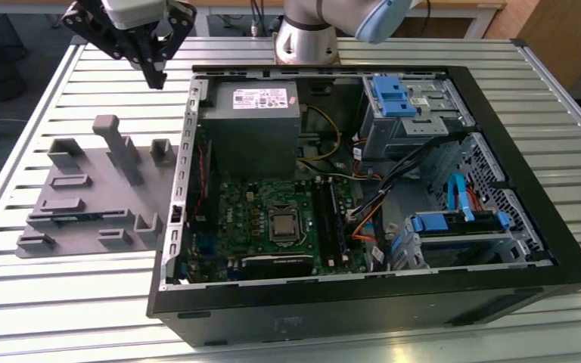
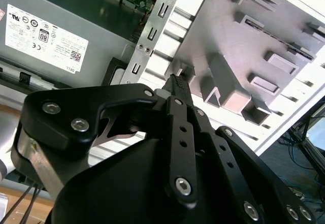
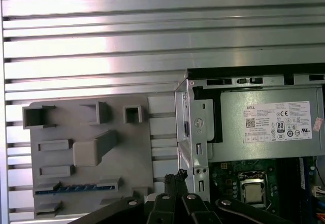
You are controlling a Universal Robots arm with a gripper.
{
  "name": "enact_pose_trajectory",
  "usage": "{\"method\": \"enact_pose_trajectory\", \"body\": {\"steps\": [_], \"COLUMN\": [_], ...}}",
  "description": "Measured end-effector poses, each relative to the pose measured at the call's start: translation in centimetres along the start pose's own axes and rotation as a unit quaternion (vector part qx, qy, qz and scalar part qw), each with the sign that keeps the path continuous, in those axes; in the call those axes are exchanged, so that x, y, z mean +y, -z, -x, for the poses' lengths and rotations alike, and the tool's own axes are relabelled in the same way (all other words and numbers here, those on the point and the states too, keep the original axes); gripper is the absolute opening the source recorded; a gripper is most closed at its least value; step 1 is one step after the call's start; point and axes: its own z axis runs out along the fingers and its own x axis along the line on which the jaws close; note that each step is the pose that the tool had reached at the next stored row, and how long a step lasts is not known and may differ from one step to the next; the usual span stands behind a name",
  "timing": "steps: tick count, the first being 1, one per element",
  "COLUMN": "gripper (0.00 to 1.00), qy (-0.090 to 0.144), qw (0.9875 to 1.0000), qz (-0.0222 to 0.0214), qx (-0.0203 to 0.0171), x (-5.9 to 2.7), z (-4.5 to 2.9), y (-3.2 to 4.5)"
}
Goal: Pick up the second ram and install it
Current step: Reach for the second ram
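One claw (image 1: pixel 156 76), black, its fingers pressed together to a single point with nothing pinched between them; it hangs raised above the slatted metal bench (image 1: pixel 28 302). One grey holder (image 1: pixel 69 238), flat on the bench, lower than the claw and stretching away from it toward the exterior view's left; it carries upright blocks and shallow slots. One ram (image 1: pixel 73 217), a thin strip seen edge-on, lying in a slot at the holder end farthest from the claw, well apart from it and untouched; in the first wrist view the ram (image 3: pixel 76 187) reads as a bluish line in a long slot of the holder (image 3: pixel 137 153). One open black case (image 1: pixel 371 302), lying on its side on the bench, just beside the holder and to the exterior view's right of the claw. One grey power supply (image 1: pixel 255 121), the part inside the case nearest the claw; in the first wrist view the power supply (image 3: pixel 264 148) lies beyond the claw (image 3: pixel 180 174), and in the second wrist view the power supply (image 2: pixel 76 10) lies beyond the claw (image 2: pixel 176 82), with the holder (image 2: pixel 223 36) alongside. One green motherboard (image 1: pixel 240 204), farther from the claw than the power supply, bearing a processor (image 1: pixel 284 224) and long black slots (image 1: pixel 333 219). One blue bracket (image 1: pixel 392 94), across the case from the claw.
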Motion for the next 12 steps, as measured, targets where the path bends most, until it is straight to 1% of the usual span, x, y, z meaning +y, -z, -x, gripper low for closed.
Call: {"method": "enact_pose_trajectory", "body": {"steps": [12], "gripper": [0.11], "qy": [0.000], "qw": [1.0000], "qz": [0.0000], "qx": [0.0001], "x": [-0.03], "z": [-0.33], "y": [-0.02]}}
